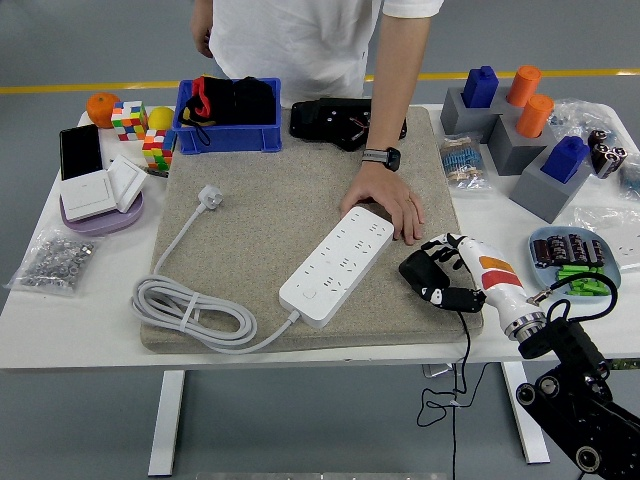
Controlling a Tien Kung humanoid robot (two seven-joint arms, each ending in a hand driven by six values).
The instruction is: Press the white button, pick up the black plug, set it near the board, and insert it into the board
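– From the head view, what do you have?

– I see my right hand (437, 277) at the mat's (260, 200) right edge, fingers curled around the black plug (416, 268), just right of the white power strip (336, 265).

– Anything in the way?

– A person's hand (388, 205) rests on the strip's far end. The strip's white cable (190, 310) coils at the left.

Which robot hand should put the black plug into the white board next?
The right hand. It already grips the black plug just beside the white board. No left hand is in view.
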